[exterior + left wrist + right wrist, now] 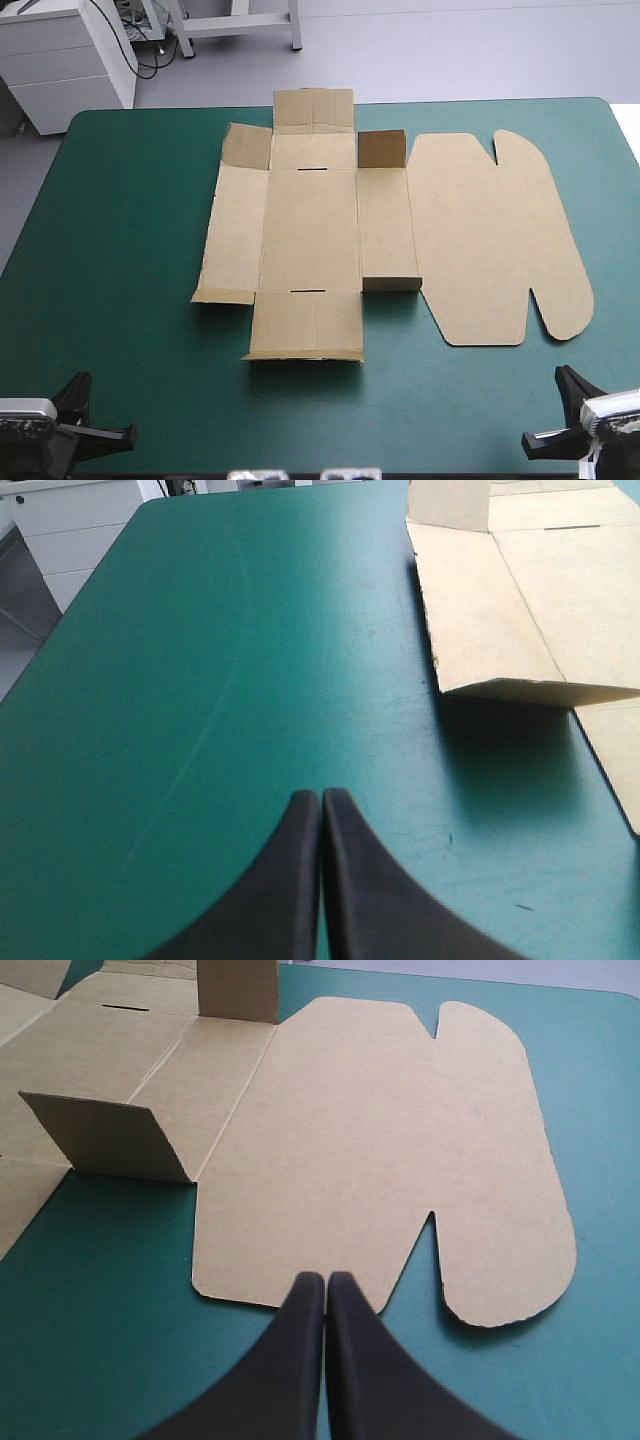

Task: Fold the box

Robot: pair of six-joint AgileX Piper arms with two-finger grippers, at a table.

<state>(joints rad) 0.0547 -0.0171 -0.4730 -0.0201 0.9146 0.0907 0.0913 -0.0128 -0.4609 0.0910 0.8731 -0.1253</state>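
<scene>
The brown box [310, 230] lies as a flat cut sheet in the middle of the teal-green table. Its rounded lid panel [495, 240] spreads flat to the right. Small corner flaps [381, 148] stand partly raised. My left gripper [110, 433] rests shut at the near left corner, well short of the box. In the left wrist view its shut tips [321, 798] point over bare cover, with the box's left edge [520, 590] ahead and to the side. My right gripper [545, 438] is shut at the near right corner. Its tips [326, 1280] sit just before the lid's near edge [380, 1130].
Bare teal-green cover [120, 250] surrounds the sheet on the left and along the near edge. A raised flap [105, 1138] stands ahead of the right gripper, toward the box's centre. A white cabinet [60, 60] stands beyond the far left corner.
</scene>
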